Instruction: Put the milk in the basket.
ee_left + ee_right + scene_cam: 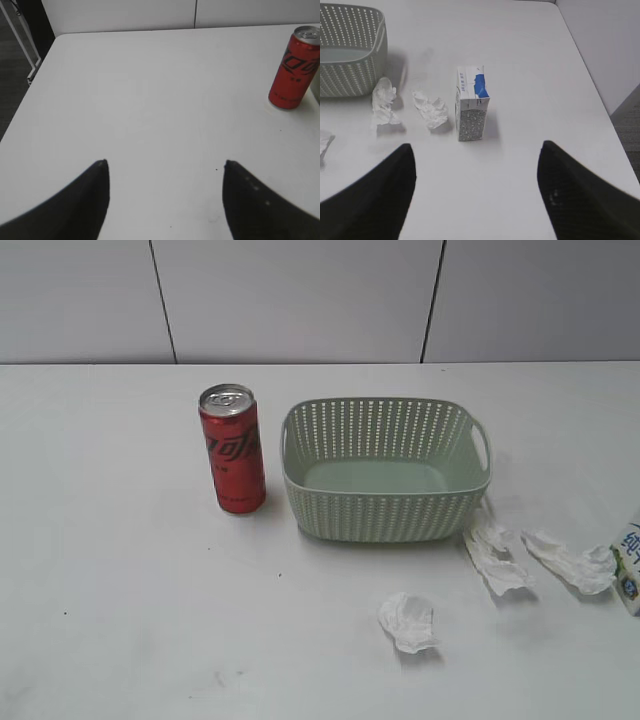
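Two grippers hang over the white bench (pixel 120 620), and both have their black fingers spread wide with nothing between them.

The right gripper (pixel 476 187) is above the bench with the milk (pixel 471 105) just ahead of it, a bit to the left of the middle of its gap. The milk is a small white carton with a blue patch on top and tiny print on its side. It stands upright on the bench and the gripper is not touching it. In the exterior view only a sliver of the milk shows at the right edge.

Right beside the milk, on its left, lies a crumpled tissue (pixel 431 109). It looks very close to the carton, maybe touching. Another crumpled tissue (pixel 384 101) lies further left, close to the basket (pixel 350 65). A third tissue (pixel 408 621) lies alone nearer the front of the bench.

The basket is pale green with little holes in its sides. It sits far ahead and to the left of the right gripper, and it has nothing in it. The milk is well apart from it.

The left gripper (pixel 165 165) hovers over bare bench. A red soda can (pixel 295 67) stands upright far ahead of it on the right, just beside the basket.
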Controlling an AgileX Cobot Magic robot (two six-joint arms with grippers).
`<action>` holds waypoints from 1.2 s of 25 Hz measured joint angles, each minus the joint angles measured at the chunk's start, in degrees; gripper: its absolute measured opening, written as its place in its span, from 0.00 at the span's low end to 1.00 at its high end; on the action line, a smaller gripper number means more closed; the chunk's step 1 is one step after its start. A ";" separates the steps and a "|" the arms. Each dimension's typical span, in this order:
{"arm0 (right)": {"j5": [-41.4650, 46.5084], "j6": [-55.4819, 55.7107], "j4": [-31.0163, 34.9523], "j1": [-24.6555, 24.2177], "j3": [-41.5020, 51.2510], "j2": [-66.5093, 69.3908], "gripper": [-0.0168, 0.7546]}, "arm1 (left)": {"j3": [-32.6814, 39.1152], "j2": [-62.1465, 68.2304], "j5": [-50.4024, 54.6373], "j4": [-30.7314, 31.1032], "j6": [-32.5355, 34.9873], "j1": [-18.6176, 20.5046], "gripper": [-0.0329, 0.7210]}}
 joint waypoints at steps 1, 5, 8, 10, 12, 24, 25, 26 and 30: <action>0.00 0.00 0.00 0.00 0.00 0.00 0.78 | 0.00 0.00 0.00 0.00 0.00 0.00 0.74; 0.00 0.00 -0.04 0.00 0.00 0.00 0.78 | 0.00 0.00 0.00 0.00 0.00 0.00 0.74; 0.00 0.00 -0.04 0.00 0.00 0.00 0.78 | 0.00 0.00 0.00 0.00 0.00 0.00 0.74; 0.00 0.00 -0.04 0.00 0.00 0.00 0.78 | 0.00 0.00 0.00 0.00 0.00 0.00 0.74; 0.00 0.00 -0.04 0.00 0.00 0.00 0.78 | 0.00 0.00 0.00 0.00 0.00 0.00 0.74; -4.88 2.44 -0.06 0.00 -3.12 12.98 0.78 | 0.00 0.00 0.00 0.00 0.00 0.00 0.74; -5.47 2.60 -0.06 0.00 -3.91 15.87 0.78 | 0.00 0.00 0.00 0.00 0.00 0.00 0.74; -5.77 2.72 -0.06 0.00 -4.83 18.87 0.78 | 0.00 0.00 0.00 0.00 0.00 0.00 0.74; -6.16 3.06 0.77 0.00 -8.55 30.99 0.81 | 0.00 0.00 0.00 0.00 0.00 0.00 0.74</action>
